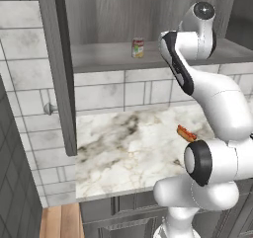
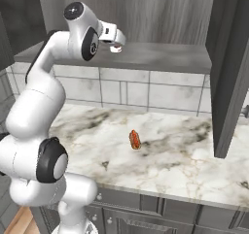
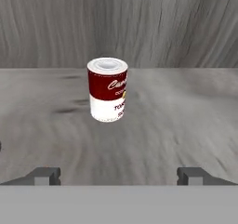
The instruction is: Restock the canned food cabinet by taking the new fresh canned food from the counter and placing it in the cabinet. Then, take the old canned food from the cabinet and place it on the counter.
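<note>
1. Left base view: you see the cabinet (image 1: 99,15) over the marble table (image 1: 128,148).
2. Your gripper (image 3: 119,174) is spread wide and holds nothing.
3. The red-and-white can (image 3: 107,89) stands upright on the shelf ahead of it.
4. No other can stands on the same shelf.

At the centre of the hand view, the small red-and-white can (image 3: 107,89) has a smooth printed label and a pale metallic top. The grey cabinet's shelf board (image 3: 186,125) and back wall look like matt wood grain. Lower in the left base view, the white veined marble counter (image 1: 128,153) looks polished beneath glossy white wall tiles (image 1: 118,94).
</note>
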Robot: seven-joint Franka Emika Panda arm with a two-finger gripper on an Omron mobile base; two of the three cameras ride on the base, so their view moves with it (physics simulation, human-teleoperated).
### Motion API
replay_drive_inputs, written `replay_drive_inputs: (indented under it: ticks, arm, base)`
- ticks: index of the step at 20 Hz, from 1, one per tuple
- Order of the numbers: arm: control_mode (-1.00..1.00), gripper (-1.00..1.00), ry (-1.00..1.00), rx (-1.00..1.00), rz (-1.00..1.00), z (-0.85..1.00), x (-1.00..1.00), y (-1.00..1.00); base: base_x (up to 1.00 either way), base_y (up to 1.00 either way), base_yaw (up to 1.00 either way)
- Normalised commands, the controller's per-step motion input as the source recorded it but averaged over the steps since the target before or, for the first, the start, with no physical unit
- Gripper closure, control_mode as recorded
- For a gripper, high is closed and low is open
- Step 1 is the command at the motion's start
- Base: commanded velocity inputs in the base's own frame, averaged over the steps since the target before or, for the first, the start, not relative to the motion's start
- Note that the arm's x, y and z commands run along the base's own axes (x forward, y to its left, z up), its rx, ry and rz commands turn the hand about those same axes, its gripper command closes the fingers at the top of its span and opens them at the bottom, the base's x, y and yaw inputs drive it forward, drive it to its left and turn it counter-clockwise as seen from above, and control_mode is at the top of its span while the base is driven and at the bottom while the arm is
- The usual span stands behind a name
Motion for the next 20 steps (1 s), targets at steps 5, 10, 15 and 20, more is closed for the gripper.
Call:
replay_drive_inputs:
  ticks: [5, 10, 15, 20]
  arm:
    - [-1.00, -1.00, 0.04, 0.00, -0.05, -0.07, 0.60, 0.00]
    - [-1.00, -1.00, 0.00, 0.00, 0.00, -0.09, 0.60, 0.00]
    - [-1.00, -1.00, 0.00, 0.00, 0.00, -0.18, 0.56, 0.00]
    - [-1.00, -1.00, 0.00, 0.00, 0.00, -0.17, 0.45, -0.07]
  base:
    - [0.00, 0.00, 0.00]
    - [0.00, 0.00, 0.00]
    - [0.00, 0.00, 0.00]
    - [0.00, 0.00, 0.00]
